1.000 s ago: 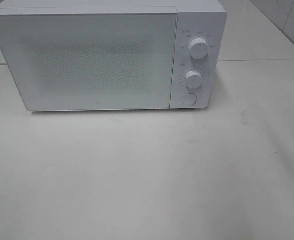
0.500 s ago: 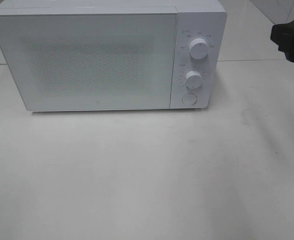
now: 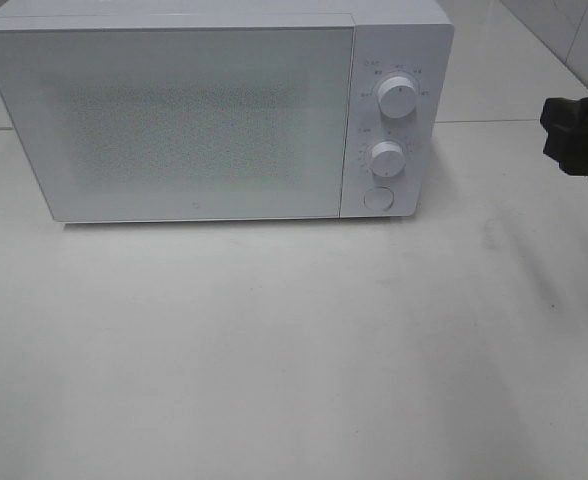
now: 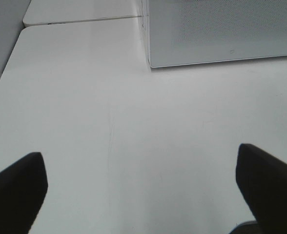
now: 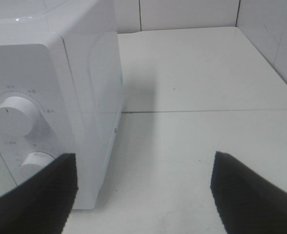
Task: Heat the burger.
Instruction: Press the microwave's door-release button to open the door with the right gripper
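The burger is not in view in any frame. A white microwave (image 3: pixel 174 120) stands at the back of the table with its door shut; nothing shows through the speckled door. It has two round knobs (image 3: pixel 399 98) (image 3: pixel 386 156) and a round button (image 3: pixel 378 198) on its right panel. My right gripper (image 3: pixel 576 135) hangs in the air at the right edge, to the right of the control panel. In the right wrist view it (image 5: pixel 143 195) is open and empty beside the microwave's side (image 5: pixel 99 73). My left gripper (image 4: pixel 141 192) is open and empty over bare table, in front of the microwave's left corner (image 4: pixel 221 29).
The white table (image 3: pixel 294 350) runs wide in front of the microwave. A seam between table sections (image 5: pixel 207 111) runs to the microwave's right. A tiled wall (image 5: pixel 270 29) stands at the back right. The table's left edge (image 4: pixel 7 73) shows in the left wrist view.
My right gripper has come into the exterior view from the right edge and then dropped lower in the picture. The microwave has not changed.
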{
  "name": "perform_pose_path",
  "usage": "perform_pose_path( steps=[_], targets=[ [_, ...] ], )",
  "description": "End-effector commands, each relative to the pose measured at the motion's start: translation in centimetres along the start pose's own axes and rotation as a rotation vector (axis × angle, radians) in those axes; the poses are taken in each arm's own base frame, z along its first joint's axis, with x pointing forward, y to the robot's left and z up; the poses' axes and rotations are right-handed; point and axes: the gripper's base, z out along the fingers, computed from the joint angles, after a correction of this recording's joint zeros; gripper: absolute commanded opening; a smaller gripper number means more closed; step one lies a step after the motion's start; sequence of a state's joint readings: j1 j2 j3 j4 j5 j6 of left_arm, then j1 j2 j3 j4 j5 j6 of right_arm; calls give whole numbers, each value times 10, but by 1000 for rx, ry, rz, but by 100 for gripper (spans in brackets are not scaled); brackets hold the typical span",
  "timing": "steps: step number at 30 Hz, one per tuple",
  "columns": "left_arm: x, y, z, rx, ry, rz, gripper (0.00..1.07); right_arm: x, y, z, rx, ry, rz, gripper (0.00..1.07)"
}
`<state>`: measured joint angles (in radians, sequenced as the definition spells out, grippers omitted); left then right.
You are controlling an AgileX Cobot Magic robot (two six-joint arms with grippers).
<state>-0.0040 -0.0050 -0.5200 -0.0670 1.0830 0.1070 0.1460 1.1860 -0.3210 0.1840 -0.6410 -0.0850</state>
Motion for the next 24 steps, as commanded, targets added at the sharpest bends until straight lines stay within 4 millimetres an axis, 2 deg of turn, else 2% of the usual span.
perform_pose_path(
  steps=[1, 6, 8, 11, 17, 19, 24],
  targets=[
    [1, -1, -2, -2, -30, -6, 98, 8, 3, -1, 9, -20, -13, 75],
    [1, -1, -2, -2, -30, -6, 98, 17, 12, -2, 4, -36, -38, 75],
    [1, -1, -2, -2, -30, -6, 98, 24, 24, 1, 8, -39, -68, 75],
    [1, -1, -2, -2, -30, -6, 98, 28, 31, 2, 20, -49, -90, 75],
    [1, -1, -2, -2, -30, -6, 98, 35, 39, 3, 58, -48, -85, 75],
    [1, -1, -2, -2, -30, -6, 98, 41, 50, 3, 64, -64, -99, 75],
    [1, -1, -2, -2, -30, -6, 98, 49, 62, 2, 43, -67, -121, 75]
  ],
)
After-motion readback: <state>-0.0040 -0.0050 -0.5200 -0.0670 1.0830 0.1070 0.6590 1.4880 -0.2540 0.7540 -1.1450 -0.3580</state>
